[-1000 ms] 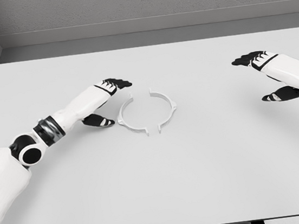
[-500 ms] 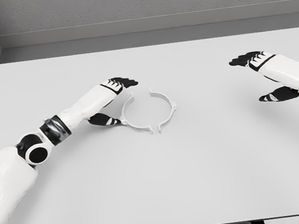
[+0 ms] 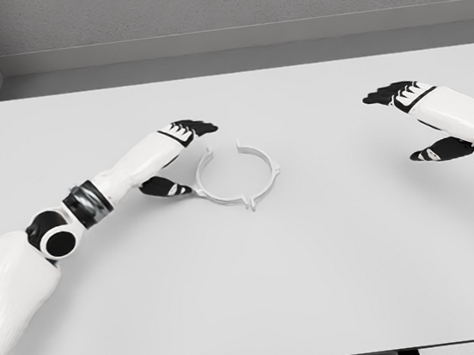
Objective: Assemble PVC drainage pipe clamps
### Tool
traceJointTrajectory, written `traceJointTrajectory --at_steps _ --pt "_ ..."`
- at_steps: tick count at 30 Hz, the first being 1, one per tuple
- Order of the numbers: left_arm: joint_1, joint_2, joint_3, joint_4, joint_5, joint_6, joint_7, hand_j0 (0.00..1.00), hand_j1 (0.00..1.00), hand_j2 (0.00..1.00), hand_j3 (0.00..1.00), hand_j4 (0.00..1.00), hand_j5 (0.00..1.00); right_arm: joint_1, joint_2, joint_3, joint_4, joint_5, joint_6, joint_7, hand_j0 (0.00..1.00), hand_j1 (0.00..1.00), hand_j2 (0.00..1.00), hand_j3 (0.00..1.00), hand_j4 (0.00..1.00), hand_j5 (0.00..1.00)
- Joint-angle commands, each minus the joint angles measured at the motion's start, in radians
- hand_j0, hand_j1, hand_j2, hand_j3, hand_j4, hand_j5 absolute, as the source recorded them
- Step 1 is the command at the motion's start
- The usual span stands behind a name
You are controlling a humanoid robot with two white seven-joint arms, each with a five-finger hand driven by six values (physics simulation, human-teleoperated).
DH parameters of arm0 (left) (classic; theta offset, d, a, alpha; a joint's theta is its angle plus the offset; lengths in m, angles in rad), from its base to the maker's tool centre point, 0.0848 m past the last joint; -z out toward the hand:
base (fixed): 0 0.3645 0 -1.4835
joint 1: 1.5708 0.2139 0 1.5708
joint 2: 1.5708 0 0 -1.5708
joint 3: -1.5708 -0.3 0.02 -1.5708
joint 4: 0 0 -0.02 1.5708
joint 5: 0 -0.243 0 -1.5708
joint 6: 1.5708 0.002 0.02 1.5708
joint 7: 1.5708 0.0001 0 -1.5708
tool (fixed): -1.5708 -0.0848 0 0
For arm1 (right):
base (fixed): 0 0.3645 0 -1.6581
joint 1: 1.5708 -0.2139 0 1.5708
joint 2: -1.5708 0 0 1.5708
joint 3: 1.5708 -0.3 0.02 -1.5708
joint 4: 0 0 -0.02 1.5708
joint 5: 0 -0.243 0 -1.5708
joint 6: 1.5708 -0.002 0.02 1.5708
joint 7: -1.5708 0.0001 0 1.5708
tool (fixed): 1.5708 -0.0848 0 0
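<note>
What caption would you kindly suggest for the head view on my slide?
Left robot hand beside two white clamp halves meeting as a ring on the table; right robot hand hovers apart.

On a white table, two white half-ring clamp pieces lie near the centre: the left half and the right half meet at their lower ends, with a gap at the top. The left hand brackets the left half, fingers spread. The right hand hovers open at the right edge.
</note>
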Motion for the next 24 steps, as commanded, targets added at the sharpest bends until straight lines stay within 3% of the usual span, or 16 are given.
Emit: traceJointTrajectory --at_steps 1,6,24 --pt "0.000 0.003 0.007 0.005 0.008 0.000 0.001 1.00 1.00 1.00 1.00 1.00 1.00 0.000 -0.001 -0.001 0.000 -0.007 0.003 -0.001 1.00 1.00 1.00 1.00 1.00 1.00" --pt "-0.028 -0.006 0.003 0.043 0.007 0.000 0.001 1.00 1.00 1.00 1.00 1.00 1.00 0.000 -0.001 -0.001 0.000 -0.008 0.003 -0.001 1.00 1.00 1.00 1.00 1.00 1.00" --pt "-0.028 -0.033 -0.004 0.045 0.000 0.000 0.001 1.00 1.00 1.00 1.00 1.00 1.00 0.000 -0.001 -0.001 -0.002 -0.008 0.003 -0.001 1.00 1.00 1.00 1.00 1.00 1.00"
